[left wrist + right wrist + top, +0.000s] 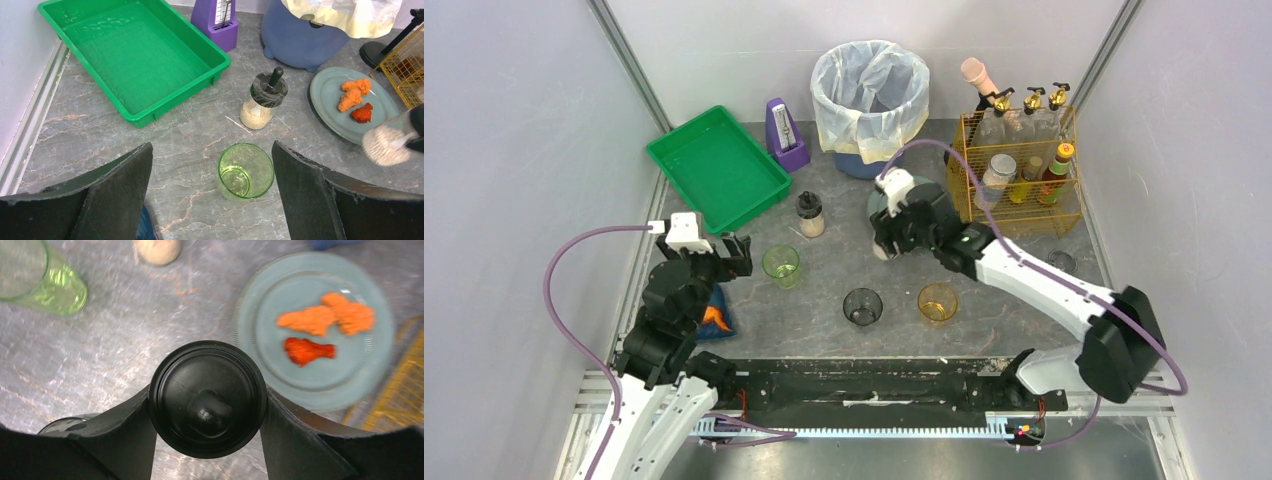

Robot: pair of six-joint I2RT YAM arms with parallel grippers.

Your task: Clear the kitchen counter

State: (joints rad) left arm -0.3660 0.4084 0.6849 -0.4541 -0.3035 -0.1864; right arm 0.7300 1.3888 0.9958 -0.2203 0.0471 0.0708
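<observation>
The kitchen counter (pixel 824 300) is dark-grey marbled stone. My right gripper (pixel 207 407) is shut on a jar with a round black lid (pixel 190 372); in the left wrist view its pale body (pixel 385 145) hangs just off the rim of a blue-grey plate (pixel 330 95). The plate (pixel 260 325) carries orange and red food scraps (pixel 325 317). My left gripper (pixel 212 165) is open, its jaws wide apart above the counter, with a green glass (pixel 246 171) upright between and just beyond them. A second spice jar (pixel 810 214) stands behind the green glass (pixel 781 265).
A green tray (pixel 717 165), purple metronome (pixel 786 135) and lined bin (pixel 870 95) stand at the back. A yellow wire rack (pixel 1021 170) of bottles is back right. A dark glass (pixel 862 306) and amber glass (pixel 937 301) stand near the black rail (pixel 864 385). A blue-and-orange item (pixel 716 315) lies under the left arm.
</observation>
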